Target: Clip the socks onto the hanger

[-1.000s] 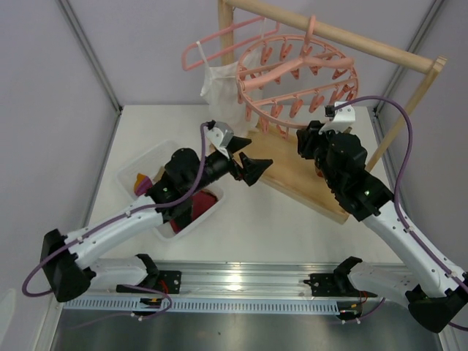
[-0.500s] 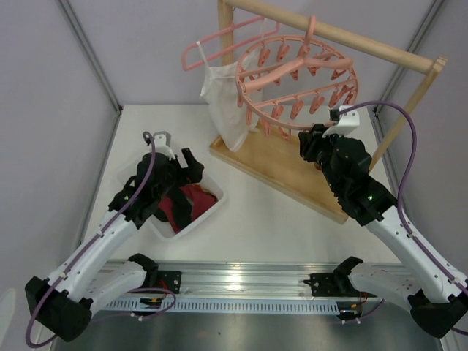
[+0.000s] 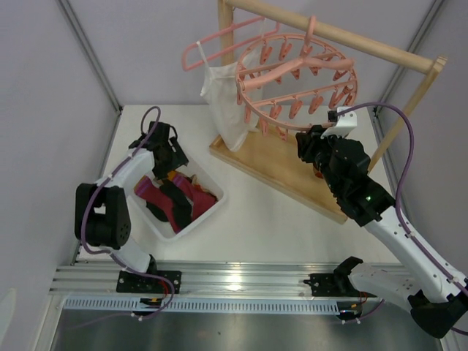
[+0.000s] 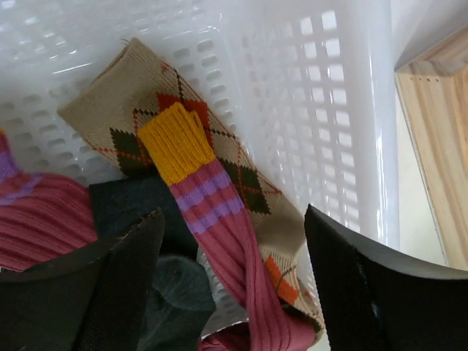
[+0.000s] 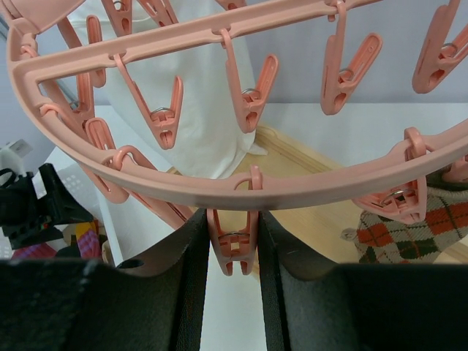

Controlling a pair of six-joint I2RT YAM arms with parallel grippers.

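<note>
White table (image 3: 278, 219), argyle sock (image 4: 117, 124) below left claw (image 4: 234, 216), right claw (image 5: 232, 223) pinching clip (image 5: 232, 247)

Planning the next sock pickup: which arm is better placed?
Left: the left gripper hangs over the socks in the white basket, jaws open; the right gripper is shut on a hanger clip.

Left jaws spread; right apparently clamped.

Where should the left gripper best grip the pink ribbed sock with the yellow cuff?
Probably its cuff end, from straight above: the pink ribbed sock lies topmost across the tan argyle sock, and the open left gripper straddles it.
</note>
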